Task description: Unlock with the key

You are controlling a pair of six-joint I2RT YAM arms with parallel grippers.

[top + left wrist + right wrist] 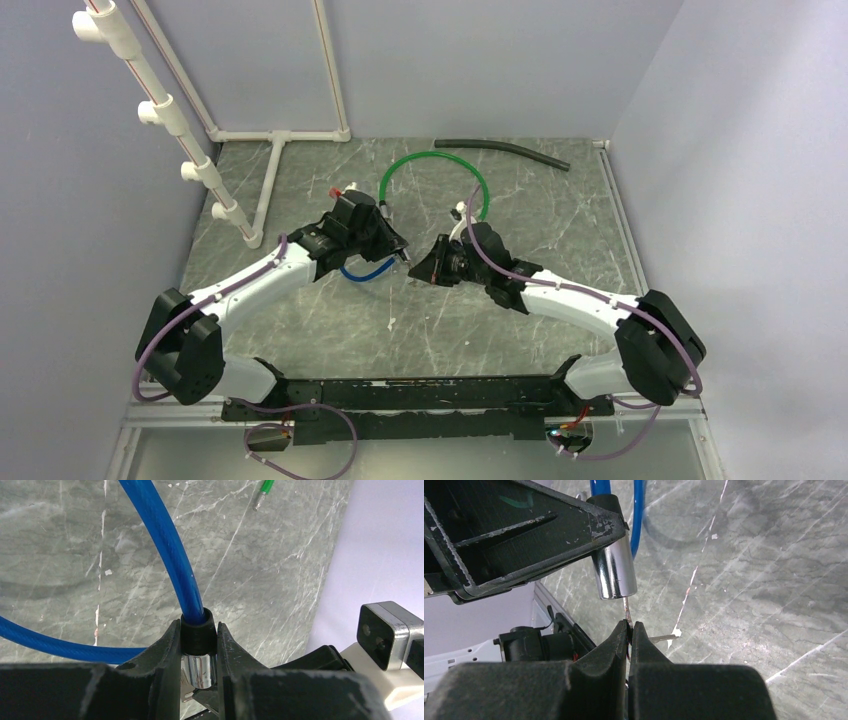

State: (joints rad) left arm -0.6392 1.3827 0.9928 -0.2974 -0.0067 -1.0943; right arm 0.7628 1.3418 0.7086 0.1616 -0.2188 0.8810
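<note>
Now left jaws clamp lock; right jaws pinch key, its tip at the lock's end just above them. Likely seating; turn, release remain.

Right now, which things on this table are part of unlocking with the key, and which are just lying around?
In the job: blue plastic-coated cable lock with a chrome barrel, clamped in the left gripper; thin metal key, pinched in the right gripper, its tip at the barrel.
Just lying about: green cable loop; black rubber hose; white plastic pipe frame.
</note>
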